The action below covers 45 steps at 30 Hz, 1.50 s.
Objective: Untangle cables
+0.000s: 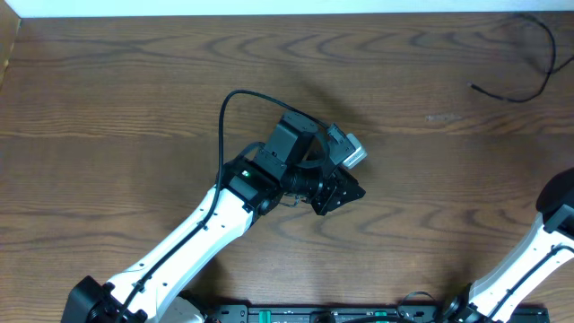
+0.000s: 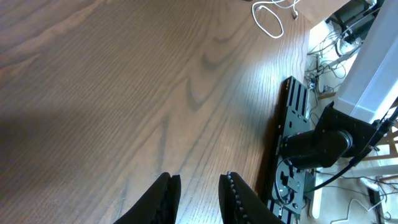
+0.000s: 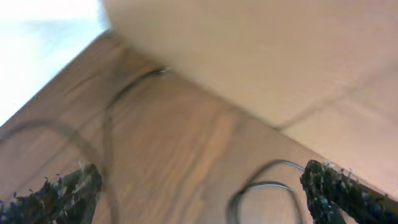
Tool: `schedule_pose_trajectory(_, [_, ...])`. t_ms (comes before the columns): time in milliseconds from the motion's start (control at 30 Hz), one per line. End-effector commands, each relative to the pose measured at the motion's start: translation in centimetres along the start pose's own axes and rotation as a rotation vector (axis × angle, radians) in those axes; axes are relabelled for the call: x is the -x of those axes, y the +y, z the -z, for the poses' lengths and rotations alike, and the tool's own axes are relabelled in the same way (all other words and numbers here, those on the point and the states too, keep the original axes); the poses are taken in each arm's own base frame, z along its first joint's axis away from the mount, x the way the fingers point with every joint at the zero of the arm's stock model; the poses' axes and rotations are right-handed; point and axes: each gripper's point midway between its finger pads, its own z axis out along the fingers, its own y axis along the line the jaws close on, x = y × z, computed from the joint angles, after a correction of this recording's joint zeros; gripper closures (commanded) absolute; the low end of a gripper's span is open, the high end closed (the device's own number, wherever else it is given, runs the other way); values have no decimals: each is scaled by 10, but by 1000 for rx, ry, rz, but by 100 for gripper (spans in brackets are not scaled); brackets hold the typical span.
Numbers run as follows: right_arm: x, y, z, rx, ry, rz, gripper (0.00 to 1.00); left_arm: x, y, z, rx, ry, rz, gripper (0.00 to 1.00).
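Observation:
A thin black cable (image 1: 529, 90) lies curved at the table's far right corner. In the left wrist view a thin white cable (image 2: 268, 17) lies looped near the table's edge, far ahead of the fingers. My left gripper (image 1: 339, 193) hovers over bare wood at mid-table. Its jaws (image 2: 200, 182) stand a little apart with only wood between them. My right gripper (image 3: 200, 175) is wide open and well above the table. Black cable loops (image 3: 268, 186) lie just inside its right finger (image 3: 323, 183), and a blurred black strand (image 3: 106, 124) runs by the left finger. Nothing is held.
The right arm (image 1: 552, 229) enters at the lower right edge of the overhead view. A black mounting rail with wiring (image 2: 295, 118) runs along the table's front edge. A white wall or panel (image 3: 249, 56) rises behind the table's far edge.

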Motion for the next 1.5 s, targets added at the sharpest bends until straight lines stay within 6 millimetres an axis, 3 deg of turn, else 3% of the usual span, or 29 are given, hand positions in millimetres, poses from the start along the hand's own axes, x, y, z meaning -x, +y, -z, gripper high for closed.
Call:
schedule_pose_trajectory(0, [-36, 77, -6, 323, 88, 216, 1, 1, 0, -1, -10, -2, -30, 74])
schedule_pose_trajectory(67, [-51, 103, -7, 434, 120, 252, 1, 2, 0, -1, -11, -2, -30, 74])
schedule_pose_trajectory(200, [-100, 153, -10, 674, 219, 360, 1, 1, 0, -1, -11, 0, -28, 74])
schedule_pose_trajectory(367, [-155, 181, -24, 732, 339, 410, 1, 1, 0, -1, -12, 0, -27, 74])
schedule_pose_trajectory(433, [-174, 195, -21, 788, 361, 480, 1, 1, 0, -1, -11, 0, -23, 74])
schedule_pose_trajectory(633, [-201, 224, 3, 912, 358, 638, 1, 1, 0, -1, -11, 0, -24, 74])
schedule_pose_trajectory(767, [-209, 239, 8, 930, 359, 635, 1, 1, 0, -1, -11, 0, -24, 74])
schedule_pose_trajectory(1100, [-237, 247, -29, 827, 422, 528, 1, -2, 0, -1, -14, 12, -14, 74])
schedule_pose_trajectory(1467, [-239, 215, -60, 612, 427, 559, 1, -3, 0, -1, -14, 14, -12, 74])
